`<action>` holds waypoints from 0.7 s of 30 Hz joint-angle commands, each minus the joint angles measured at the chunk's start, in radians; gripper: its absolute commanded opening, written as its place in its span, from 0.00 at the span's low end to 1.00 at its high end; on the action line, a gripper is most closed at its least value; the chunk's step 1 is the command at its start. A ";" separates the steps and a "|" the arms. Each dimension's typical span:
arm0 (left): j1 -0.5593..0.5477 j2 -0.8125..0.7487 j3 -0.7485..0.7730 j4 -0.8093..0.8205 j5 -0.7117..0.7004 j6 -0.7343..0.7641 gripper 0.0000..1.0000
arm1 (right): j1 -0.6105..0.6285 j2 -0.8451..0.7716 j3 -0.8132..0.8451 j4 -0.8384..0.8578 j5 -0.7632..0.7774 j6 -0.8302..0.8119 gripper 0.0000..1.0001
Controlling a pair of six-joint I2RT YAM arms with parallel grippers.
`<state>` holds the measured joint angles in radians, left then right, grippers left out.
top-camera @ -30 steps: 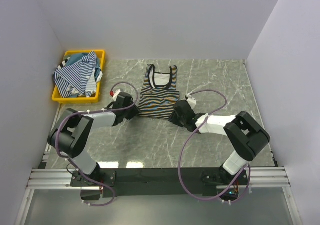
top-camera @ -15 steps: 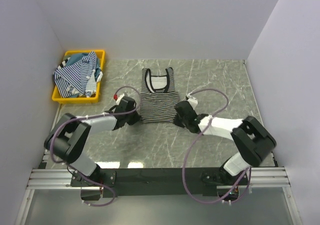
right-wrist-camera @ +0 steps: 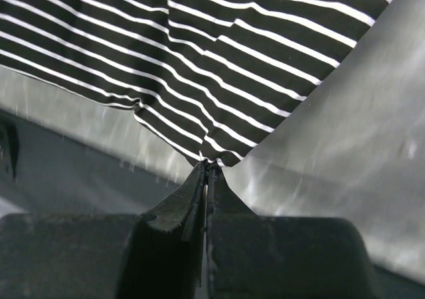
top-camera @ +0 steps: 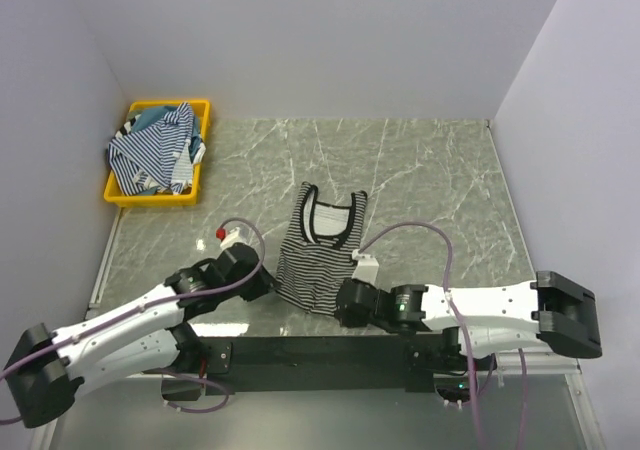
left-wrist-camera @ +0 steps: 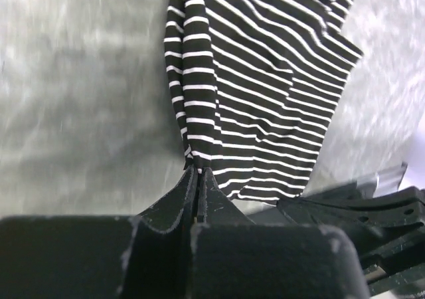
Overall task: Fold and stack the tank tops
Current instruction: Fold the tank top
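Two pincers were found clenched on the same garment. The left pincer (top-camera: 270,286) gripped the lower left corner of the black tank top with thin white stripes (top-camera: 318,253). In the left wrist view its fingertips (left-wrist-camera: 189,183) were pressed together on a pinched fold of hem, and the fabric fanned out ahead of them and to the right. The right pincer (top-camera: 343,305) gripped the opposite lower corner. In the right wrist view its jaws met on a point of striped cloth, with the rest spreading away ahead of the tips. The top extended from the two pincers across the desk (top-camera: 430,180), with neck opening and straps at the end farthest from them. The left gripped corner was lifted clear of the desk; whether the right one was could not be determined. Some wrinkling showed in the fabric just ahead of the left pincer. Well beyond the left pincer, the yellow bin (top-camera: 150,199) held a heap of blue-and-white striped tops (top-camera: 150,155), well apart from the black one.
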<state>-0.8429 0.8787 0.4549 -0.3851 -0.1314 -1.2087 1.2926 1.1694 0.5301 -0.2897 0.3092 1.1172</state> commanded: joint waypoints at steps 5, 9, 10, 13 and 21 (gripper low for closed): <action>-0.059 -0.112 0.148 -0.253 -0.128 -0.032 0.01 | 0.097 -0.036 0.166 -0.200 0.169 0.101 0.00; -0.059 -0.052 0.176 -0.226 -0.140 -0.009 0.01 | 0.094 0.010 0.241 -0.216 0.192 0.067 0.00; -0.061 -0.029 0.180 -0.210 -0.129 -0.008 0.01 | 0.094 0.013 0.248 -0.220 0.195 0.061 0.00; -0.061 -0.007 0.185 -0.184 -0.125 -0.008 0.01 | 0.094 -0.002 0.240 -0.212 0.189 0.064 0.00; -0.015 0.013 0.197 -0.183 -0.137 0.030 0.01 | 0.088 -0.036 0.200 -0.197 0.185 0.078 0.00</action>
<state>-0.8833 0.8864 0.6159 -0.5877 -0.2436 -1.2106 1.3849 1.1610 0.7395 -0.4938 0.4511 1.1816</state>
